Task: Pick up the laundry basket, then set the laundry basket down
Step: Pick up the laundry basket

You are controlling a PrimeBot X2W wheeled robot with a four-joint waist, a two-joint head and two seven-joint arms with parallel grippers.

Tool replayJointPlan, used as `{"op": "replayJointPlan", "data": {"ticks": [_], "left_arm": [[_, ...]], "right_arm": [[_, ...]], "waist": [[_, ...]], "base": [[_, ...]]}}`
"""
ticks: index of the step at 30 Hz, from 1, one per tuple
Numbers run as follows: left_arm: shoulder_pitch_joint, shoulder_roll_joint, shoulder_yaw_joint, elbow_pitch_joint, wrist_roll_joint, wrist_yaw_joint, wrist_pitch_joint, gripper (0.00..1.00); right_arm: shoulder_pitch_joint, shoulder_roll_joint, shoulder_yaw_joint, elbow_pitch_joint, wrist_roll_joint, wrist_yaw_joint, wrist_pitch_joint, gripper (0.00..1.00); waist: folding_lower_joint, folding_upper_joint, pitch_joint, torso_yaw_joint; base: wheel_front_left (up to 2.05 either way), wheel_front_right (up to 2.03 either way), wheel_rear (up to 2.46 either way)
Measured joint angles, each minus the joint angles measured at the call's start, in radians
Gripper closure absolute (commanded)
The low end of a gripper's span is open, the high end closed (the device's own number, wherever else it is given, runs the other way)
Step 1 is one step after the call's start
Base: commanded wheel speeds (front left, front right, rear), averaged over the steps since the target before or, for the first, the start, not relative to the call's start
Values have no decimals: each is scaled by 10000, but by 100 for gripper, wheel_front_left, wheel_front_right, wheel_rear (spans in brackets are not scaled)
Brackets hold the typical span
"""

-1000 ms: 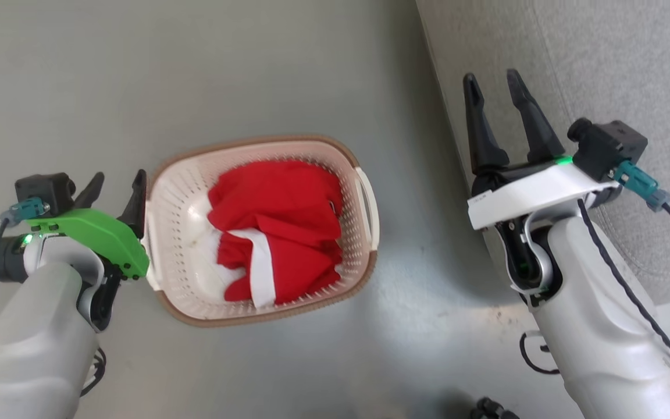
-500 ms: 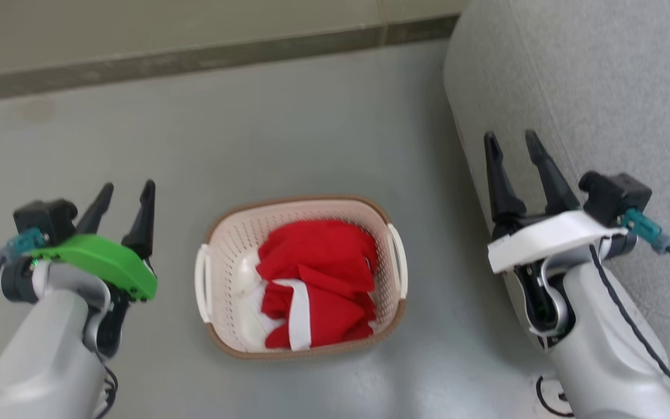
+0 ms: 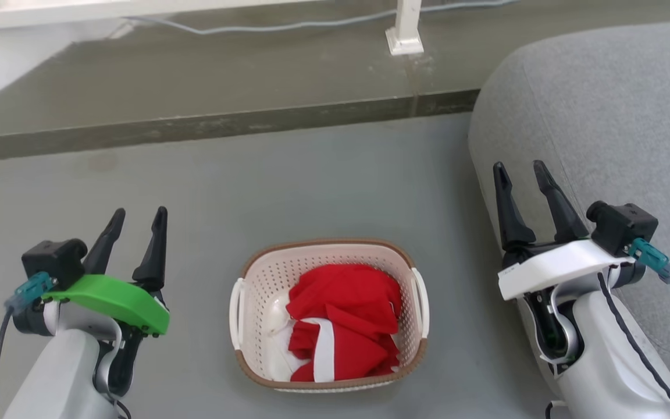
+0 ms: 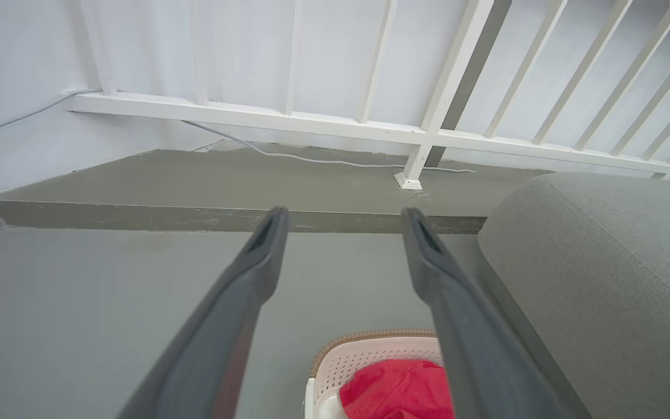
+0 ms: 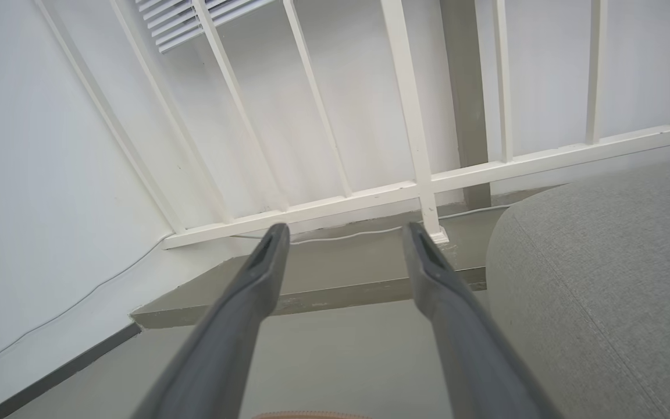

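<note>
sitting on the grey floor (image 3: 312, 174), the laundry basket (image 3: 259, 279) holds red-and-white clothes (image 3: 346, 302). left hand (image 3: 140, 212) and right hand (image 3: 518, 166) flank it, both spread open, empty, not touching it.

a grey floor (image 3: 312, 174) runs up to a low raised step (image 3: 195, 87) of darker concrete. the foot of a white railing post (image 3: 405, 32) stands on the step, and a pale cable (image 3: 288, 25) trails along the step behind it. the white railing (image 4: 312, 122) runs in front of a white wall (image 4: 21, 52). on the right, a grey fabric sofa (image 3: 602, 116) shows a rounded corner near the step's edge. a crumpled red garment (image 3: 346, 302) with a white band lies in the laundry basket, away from the sofa.
</note>
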State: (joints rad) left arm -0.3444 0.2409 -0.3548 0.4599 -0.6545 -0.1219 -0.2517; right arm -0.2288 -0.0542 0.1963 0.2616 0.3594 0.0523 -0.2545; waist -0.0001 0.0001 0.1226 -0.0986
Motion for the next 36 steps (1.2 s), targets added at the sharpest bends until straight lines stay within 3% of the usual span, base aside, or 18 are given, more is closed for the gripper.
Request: {"op": "replayJointPlan", "data": {"ticks": [13,36], "left_arm": [[1317,-328,943,-1509,771,176,0,0],[2268,-694,1511,-2383,1622,165,0,0]], "right_arm": [[386,10,-184,-219,-190,107,0,0],[590,12,-299,-238,-616,211,0,0]], "waist": [[0,0,-394,238],[1,0,-428,141]], "base": [[0,0,0],[0,0,0]]}}
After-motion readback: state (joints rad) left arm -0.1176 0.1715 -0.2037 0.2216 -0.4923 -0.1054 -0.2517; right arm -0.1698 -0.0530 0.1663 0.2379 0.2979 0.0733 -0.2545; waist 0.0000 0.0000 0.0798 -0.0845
